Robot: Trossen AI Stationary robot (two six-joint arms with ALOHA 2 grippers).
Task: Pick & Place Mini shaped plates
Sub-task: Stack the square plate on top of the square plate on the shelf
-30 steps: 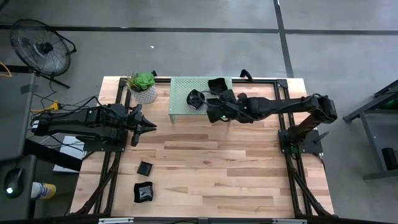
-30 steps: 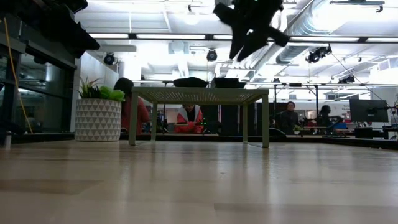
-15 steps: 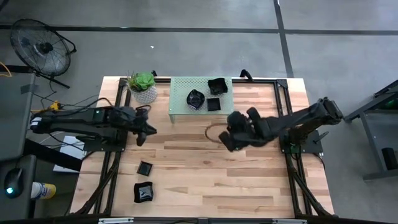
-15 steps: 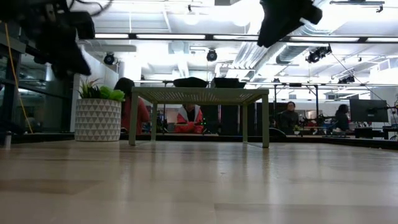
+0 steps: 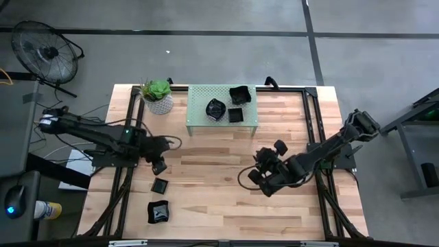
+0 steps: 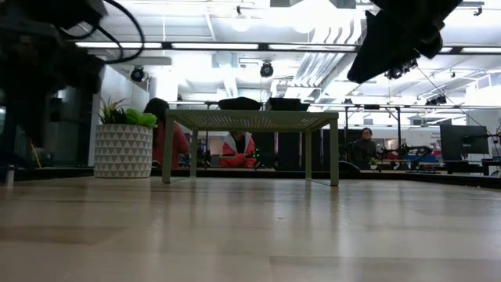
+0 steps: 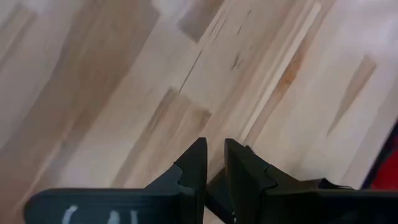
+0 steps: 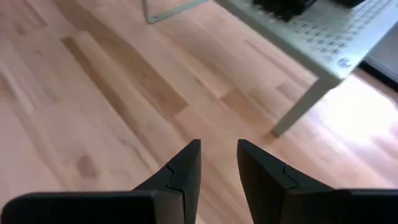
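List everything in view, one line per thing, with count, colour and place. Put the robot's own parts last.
mini shaped plates on the stand: three, glossy black, on top of the green stand at the far edge.
mini shaped plates on the table: two, glossy black, on the bare wood near the front left corner.
stand: one, pale green, perforated top, far middle of the table.
plant: one, green in a white patterned pot, left of the stand.
table: one, light wood planks.
fan: one, black, on the floor beyond the table's left corner.
left gripper: one, dark, just above the nearer small plate, fingers slightly apart, empty.
right gripper: one, dark, over the table's middle right, open and empty.
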